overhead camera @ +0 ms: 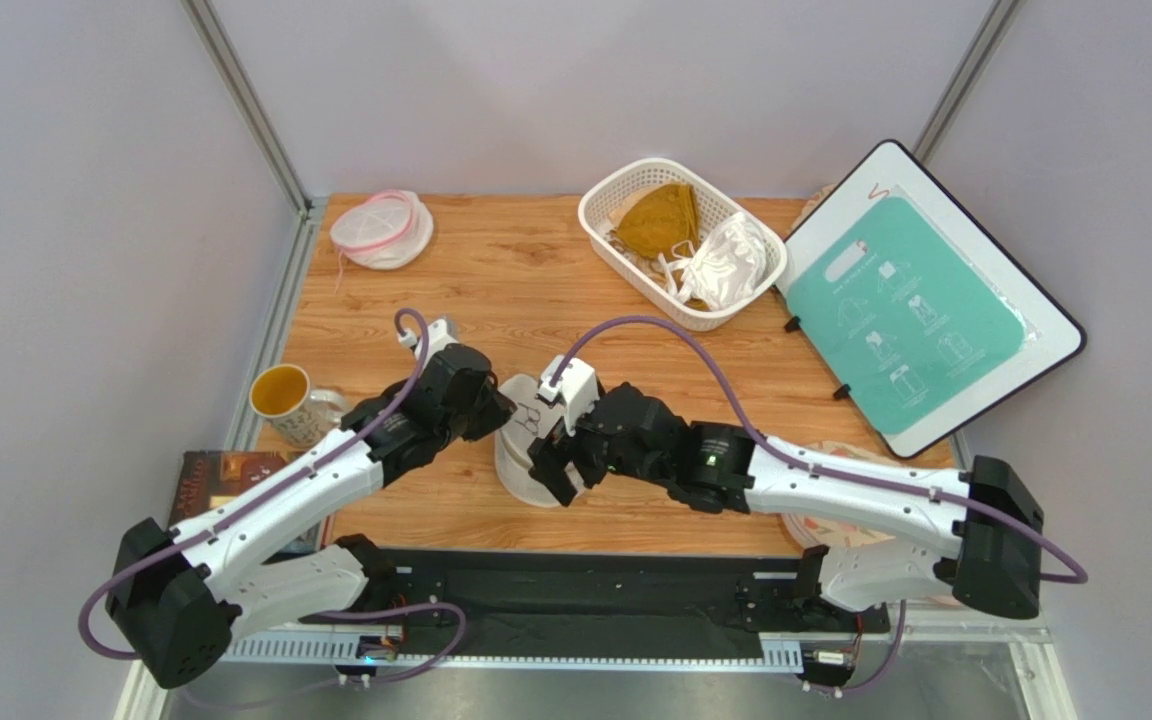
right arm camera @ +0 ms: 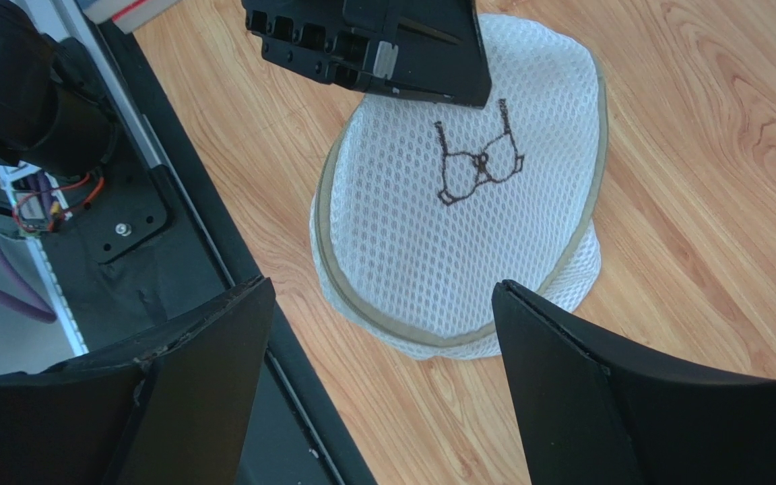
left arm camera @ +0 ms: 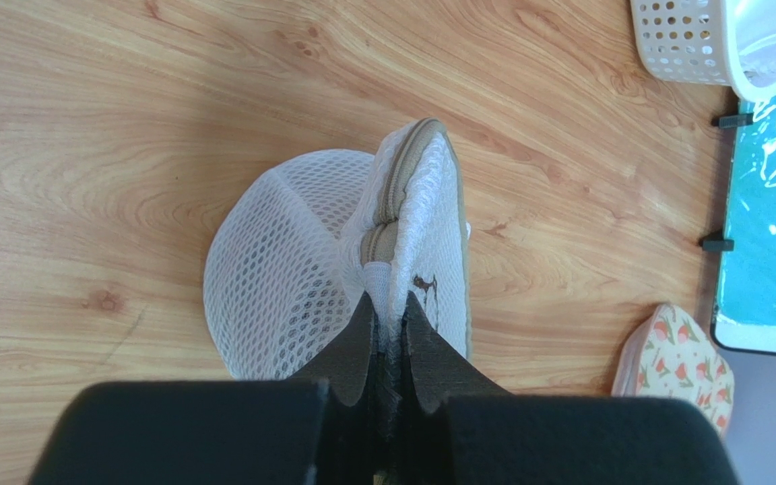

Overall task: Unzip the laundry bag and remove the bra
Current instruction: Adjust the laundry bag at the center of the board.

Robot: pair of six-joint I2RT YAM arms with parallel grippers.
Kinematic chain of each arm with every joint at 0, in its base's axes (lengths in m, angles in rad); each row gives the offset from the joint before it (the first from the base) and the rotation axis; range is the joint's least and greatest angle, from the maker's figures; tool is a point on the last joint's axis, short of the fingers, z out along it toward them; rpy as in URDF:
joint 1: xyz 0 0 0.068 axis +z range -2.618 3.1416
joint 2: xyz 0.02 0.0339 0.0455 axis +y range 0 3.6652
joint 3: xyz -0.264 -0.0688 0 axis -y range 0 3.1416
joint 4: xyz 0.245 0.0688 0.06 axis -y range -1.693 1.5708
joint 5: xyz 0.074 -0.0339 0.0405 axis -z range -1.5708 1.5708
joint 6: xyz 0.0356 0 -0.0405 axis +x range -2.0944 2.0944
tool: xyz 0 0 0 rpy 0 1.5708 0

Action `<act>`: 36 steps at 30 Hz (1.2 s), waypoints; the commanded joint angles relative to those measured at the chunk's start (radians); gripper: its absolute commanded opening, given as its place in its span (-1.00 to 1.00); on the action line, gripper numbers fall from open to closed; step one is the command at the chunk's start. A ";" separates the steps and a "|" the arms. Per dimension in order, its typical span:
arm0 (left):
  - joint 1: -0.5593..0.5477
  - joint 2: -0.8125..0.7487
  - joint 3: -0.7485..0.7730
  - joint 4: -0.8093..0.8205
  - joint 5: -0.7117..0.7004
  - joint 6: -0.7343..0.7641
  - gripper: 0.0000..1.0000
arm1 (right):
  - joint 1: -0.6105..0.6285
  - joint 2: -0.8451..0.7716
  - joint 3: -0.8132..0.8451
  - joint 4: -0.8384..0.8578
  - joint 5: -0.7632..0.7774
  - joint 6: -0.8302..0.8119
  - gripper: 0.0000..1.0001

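Observation:
The whitish mesh laundry bag [overhead camera: 516, 468] stands near the table's front edge between the two arms. Its round end with a drawn bra outline [right arm camera: 478, 167] faces the right wrist camera. My left gripper [left arm camera: 390, 315] is shut on a fold of the bag's mesh beside the tan zipper seam [left arm camera: 398, 192]. In the top view the left gripper [overhead camera: 503, 416] is at the bag's left side. My right gripper [right arm camera: 382, 293] stands open just in front of the bag's tan rim, with nothing between its fingers. The bra outline is visible.
A white basket [overhead camera: 608, 197] with a mustard and a white garment stands at the back. A small pink-rimmed mesh pouch [overhead camera: 382, 228] lies back left, a mug [overhead camera: 285, 395] left, a teal board [overhead camera: 928, 293] right, a floral item [left arm camera: 675, 359] front right.

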 commanded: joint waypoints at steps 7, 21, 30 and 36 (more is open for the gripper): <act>-0.023 -0.031 0.032 -0.012 -0.021 -0.027 -1.00 | 0.023 0.096 0.053 0.129 -0.038 -0.092 0.64; -0.023 -0.159 -0.042 -0.011 0.101 0.019 -1.00 | 0.013 0.168 0.043 0.101 -0.059 -0.129 -0.22; -0.014 -0.291 -0.051 -0.127 0.075 0.156 0.99 | -0.047 0.048 -0.027 -0.008 -0.086 -0.206 -1.00; 0.060 -0.315 -0.008 -0.011 0.220 0.375 0.99 | -0.069 -0.028 -0.035 -0.158 -0.221 -0.290 -1.00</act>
